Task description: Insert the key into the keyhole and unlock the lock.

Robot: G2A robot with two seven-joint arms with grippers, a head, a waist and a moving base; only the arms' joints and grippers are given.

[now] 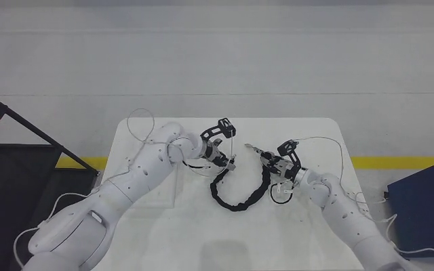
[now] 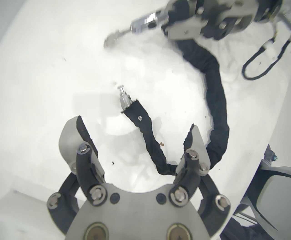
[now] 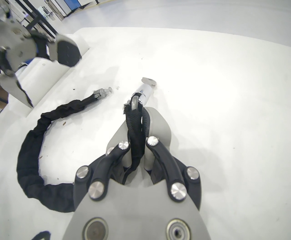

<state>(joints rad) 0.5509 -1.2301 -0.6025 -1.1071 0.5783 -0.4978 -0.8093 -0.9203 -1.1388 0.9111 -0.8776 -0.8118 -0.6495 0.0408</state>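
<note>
A black fabric-sleeved chain lock (image 1: 237, 198) lies in a curve on the white table (image 1: 163, 234). My right gripper (image 3: 138, 113) (image 1: 269, 162) is shut on the sleeve just behind the chrome lock cylinder (image 3: 145, 91) (image 2: 143, 21), holding it slightly off the table. A small key (image 3: 149, 80) (image 2: 111, 39) sticks out of the cylinder's tip. The chain's other end, a metal pin (image 2: 122, 96) (image 3: 103, 92), lies free on the table, apart from the cylinder. My left gripper (image 2: 136, 122) (image 1: 229, 162) hovers open over that end, its fingers either side of the sleeve without touching it.
A thin raised white board (image 3: 45, 75) lies on the table's left part, under the left arm. A loop of black cable (image 2: 257, 68) hangs by the right wrist. The table's far edge (image 1: 230, 120) is close behind both grippers.
</note>
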